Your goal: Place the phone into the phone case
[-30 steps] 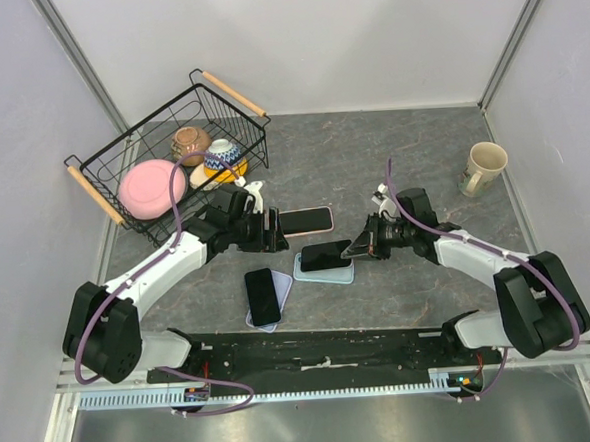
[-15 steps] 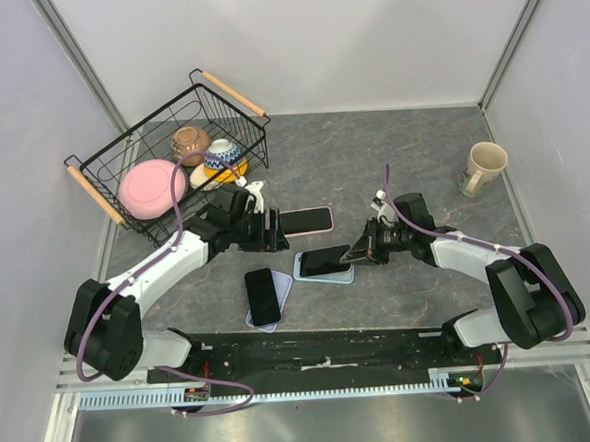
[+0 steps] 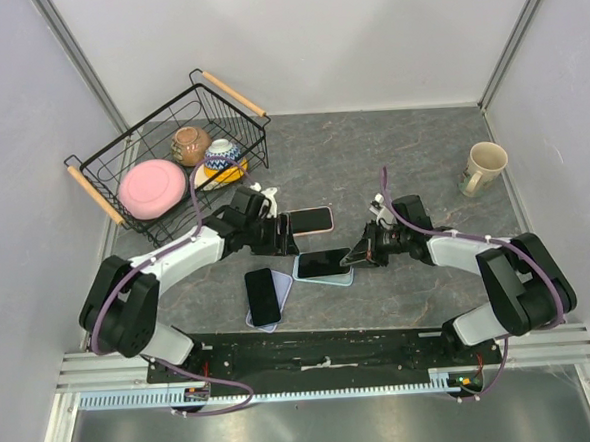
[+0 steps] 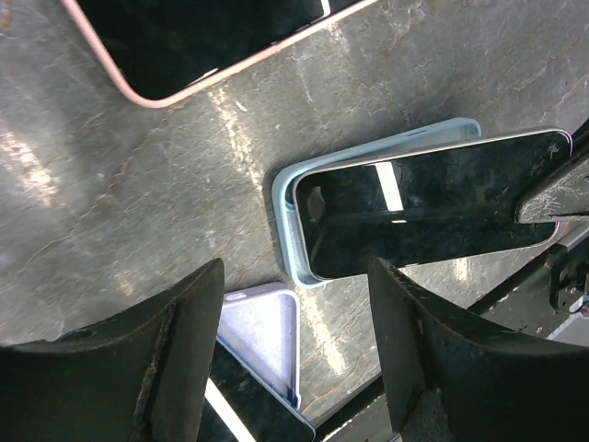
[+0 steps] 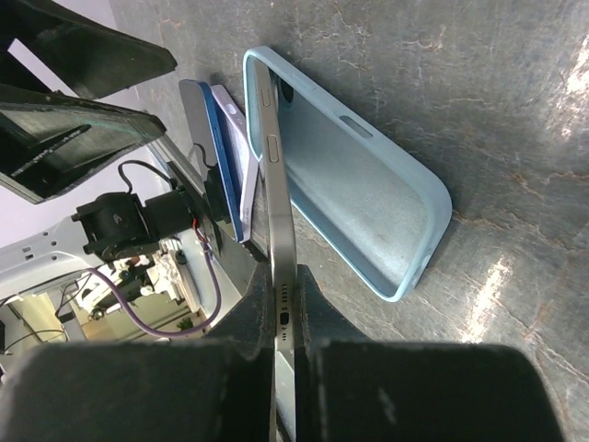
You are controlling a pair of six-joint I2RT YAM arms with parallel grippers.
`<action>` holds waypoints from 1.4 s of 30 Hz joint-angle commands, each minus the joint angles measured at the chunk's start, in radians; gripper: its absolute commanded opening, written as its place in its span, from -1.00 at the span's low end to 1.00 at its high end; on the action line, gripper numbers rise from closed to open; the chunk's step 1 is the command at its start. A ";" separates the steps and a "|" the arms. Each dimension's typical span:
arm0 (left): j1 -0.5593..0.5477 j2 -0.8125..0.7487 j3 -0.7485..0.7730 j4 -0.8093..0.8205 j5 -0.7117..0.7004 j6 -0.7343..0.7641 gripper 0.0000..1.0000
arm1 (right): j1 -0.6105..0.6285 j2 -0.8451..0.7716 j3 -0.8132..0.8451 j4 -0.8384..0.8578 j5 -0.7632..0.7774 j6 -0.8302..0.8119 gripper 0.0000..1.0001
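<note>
Left fingers (image 4: 161, 368) spread apart; right fingers (image 5: 324, 318) pinched together.

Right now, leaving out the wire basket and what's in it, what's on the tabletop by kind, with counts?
Black-screened phones: 3 (held phone in right tool, pink-cased phone, phone on lavender case)
Soft phone cases: 3 (light blue case, lavender case, pink case)
Cream ceramic mug: 1
Total: 7

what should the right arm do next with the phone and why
Probably lower the right gripper so the phone tips flat into the light blue case: its far end already meets the case's far corner, while the gripped end stands raised above the bare case floor.
</note>
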 commanded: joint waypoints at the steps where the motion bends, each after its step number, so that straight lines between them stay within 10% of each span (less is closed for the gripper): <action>1: -0.022 0.040 0.028 0.075 0.029 -0.049 0.39 | 0.007 0.026 -0.015 0.003 0.005 -0.034 -1.00; 30: -0.083 0.148 -0.046 0.206 0.103 -0.161 0.23 | 0.035 0.187 -0.094 0.189 0.132 -0.030 -1.00; 42: -0.083 -0.098 0.062 -0.011 -0.147 -0.043 0.24 | 0.037 0.155 -0.049 0.039 0.186 -0.122 -1.00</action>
